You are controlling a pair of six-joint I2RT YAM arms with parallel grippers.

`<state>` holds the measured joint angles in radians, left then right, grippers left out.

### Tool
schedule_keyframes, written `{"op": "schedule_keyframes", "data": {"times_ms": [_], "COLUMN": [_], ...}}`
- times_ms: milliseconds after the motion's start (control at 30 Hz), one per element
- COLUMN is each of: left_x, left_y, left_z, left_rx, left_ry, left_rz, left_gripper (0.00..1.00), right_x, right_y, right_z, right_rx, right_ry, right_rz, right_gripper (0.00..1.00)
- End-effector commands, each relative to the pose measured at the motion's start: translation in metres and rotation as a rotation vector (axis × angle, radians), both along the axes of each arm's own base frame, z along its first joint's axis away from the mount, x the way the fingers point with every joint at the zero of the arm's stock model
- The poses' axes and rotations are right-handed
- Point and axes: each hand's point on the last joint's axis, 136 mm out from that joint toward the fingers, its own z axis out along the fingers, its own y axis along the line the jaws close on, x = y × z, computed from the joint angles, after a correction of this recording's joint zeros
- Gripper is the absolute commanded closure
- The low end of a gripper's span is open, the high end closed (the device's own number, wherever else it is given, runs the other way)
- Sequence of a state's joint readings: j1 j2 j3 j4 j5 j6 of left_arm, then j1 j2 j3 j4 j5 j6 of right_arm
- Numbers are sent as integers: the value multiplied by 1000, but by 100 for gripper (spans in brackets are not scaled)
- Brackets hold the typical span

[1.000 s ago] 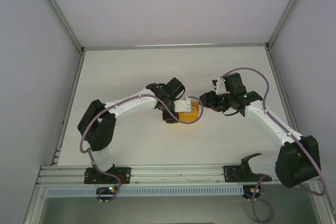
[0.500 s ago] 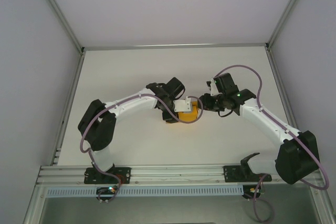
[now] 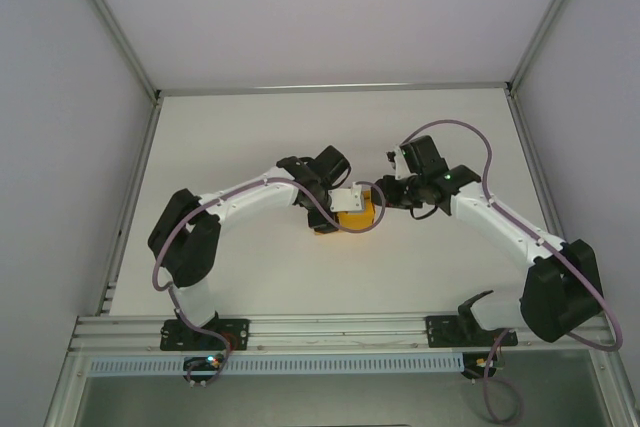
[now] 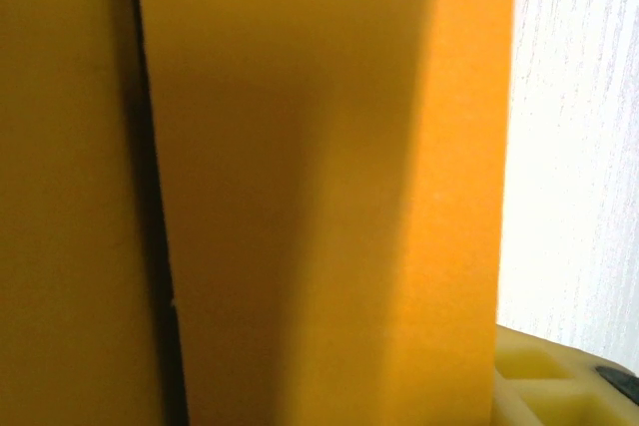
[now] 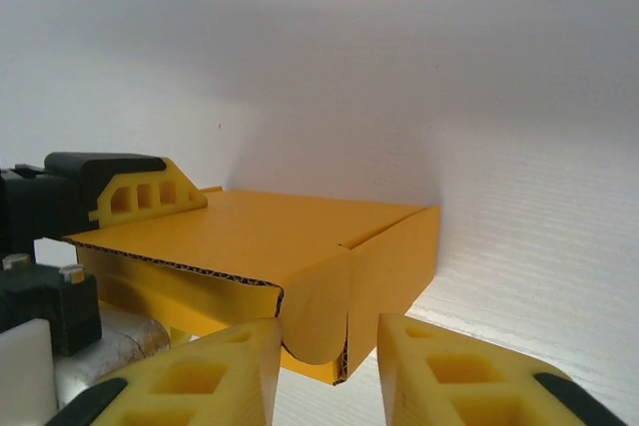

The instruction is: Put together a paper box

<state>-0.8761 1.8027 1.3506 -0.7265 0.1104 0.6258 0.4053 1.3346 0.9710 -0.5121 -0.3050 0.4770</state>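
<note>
The paper box is a small flat orange-yellow box held just above the table centre. My left gripper is shut on its left side; one of its yellow fingers lies on the box's top face. In the left wrist view the orange card is pressed close to the camera, with one finger at the lower right. My right gripper stands open at the box's far right corner. A rounded flap hangs between its fingers, and the right finger is clear of the card.
The white table lies all round the box. A metal rail runs along the near edge and white walls close in the back and sides.
My right arm has shifted slightly left, turning its gripper at the box's right end. The left arm and the box have stayed put.
</note>
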Motion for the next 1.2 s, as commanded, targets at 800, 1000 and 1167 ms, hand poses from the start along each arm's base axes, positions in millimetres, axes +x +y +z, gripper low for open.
{"op": "schedule_keyframes", "data": {"times_ms": [800,1000,1167], "left_x": [-12,-12,-11], "left_y": [5,2,1], "left_z": [-9,-10,-12], "left_rx": [30,28,35], "left_ry": [42,42,47], "left_rz": [-52,-57,-60], "left_gripper": [49,48,48], "right_x": [3,-4,-9], "right_y": [8,16,17], "right_z": [1,9,13], "right_rx": [24,69,58], "right_ry": [-21,20,22], "right_rz": [20,34,77], "right_gripper": [100,100,100]}}
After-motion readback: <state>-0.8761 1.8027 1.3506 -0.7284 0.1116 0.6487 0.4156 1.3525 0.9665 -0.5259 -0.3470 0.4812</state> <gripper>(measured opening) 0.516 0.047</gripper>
